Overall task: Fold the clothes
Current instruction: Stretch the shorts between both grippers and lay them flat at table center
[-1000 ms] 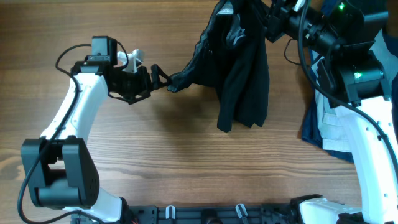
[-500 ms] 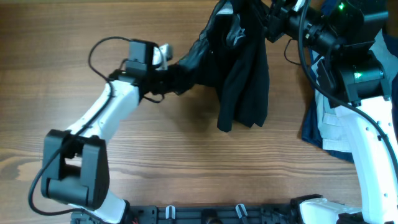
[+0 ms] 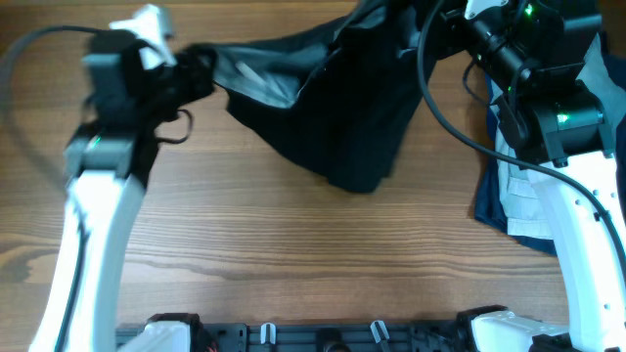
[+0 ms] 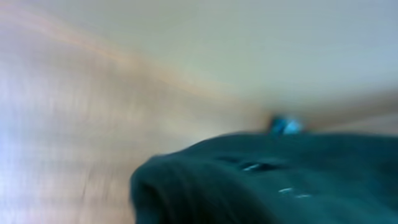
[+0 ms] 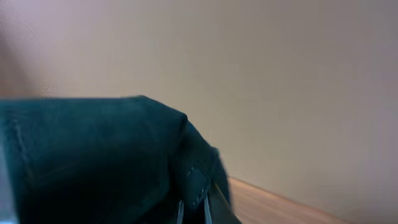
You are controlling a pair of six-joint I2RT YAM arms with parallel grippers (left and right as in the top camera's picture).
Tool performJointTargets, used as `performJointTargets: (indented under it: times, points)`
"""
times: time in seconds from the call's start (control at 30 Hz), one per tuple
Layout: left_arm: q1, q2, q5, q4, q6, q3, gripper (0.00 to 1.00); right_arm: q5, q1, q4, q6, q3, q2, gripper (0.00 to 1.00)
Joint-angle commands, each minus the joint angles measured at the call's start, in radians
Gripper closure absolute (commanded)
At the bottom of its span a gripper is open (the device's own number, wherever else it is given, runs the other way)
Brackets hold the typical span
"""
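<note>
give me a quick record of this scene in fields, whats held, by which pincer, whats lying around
held item: black shorts, stretched between both pincers, middle sagging toward the table
left pincer: shut on the shorts' left end, picture blurred
right pincer: shut on the right end, near the top edge
detail: pale lining showing near the left end
other items: pile of clothes, navy and pale, under the right arm
fold status: not yet folded

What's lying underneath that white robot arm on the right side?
A heap of clothes on the table: a navy garment with pale whitish fabric on it. The right arm covers much of the heap, so what else it holds is hidden.
</note>
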Motion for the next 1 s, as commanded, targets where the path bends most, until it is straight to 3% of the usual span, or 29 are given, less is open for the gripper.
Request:
performJointTargets:
  times: [0.0, 0.17, 0.33, 0.5, 0.6, 0.77, 0.97]
  points:
    - [0.047, -0.196, -0.005, 0.022, 0.002, 0.024, 0.96, 0.228, -0.003, -0.031, -0.165, 0.019, -0.061, 0.96]
    - [0.054, -0.401, -0.034, -0.017, 0.029, 0.024, 0.96, 0.186, -0.003, -0.1, -0.17, 0.019, -0.23, 0.96]
    - [0.054, -0.552, -0.092, -0.076, 0.029, 0.024, 0.96, 0.154, -0.003, -0.207, -0.055, 0.019, -0.398, 0.95]
    - [0.054, -0.608, -0.129, -0.114, 0.029, 0.025, 0.96, 0.143, -0.003, -0.321, 0.008, 0.019, -0.405, 0.96]
    - [0.054, -0.568, -0.169, -0.15, 0.029, 0.025, 0.96, 0.132, -0.003, -0.339, 0.033, 0.019, -0.326, 0.96]
    - [0.054, -0.329, -0.194, -0.151, 0.029, 0.025, 0.96, 0.117, -0.003, -0.299, 0.072, 0.019, -0.073, 0.96]
    - [0.053, 0.09, -0.193, 0.039, 0.028, 0.025, 0.96, 0.117, -0.003, -0.055, 0.111, 0.019, 0.312, 0.96]
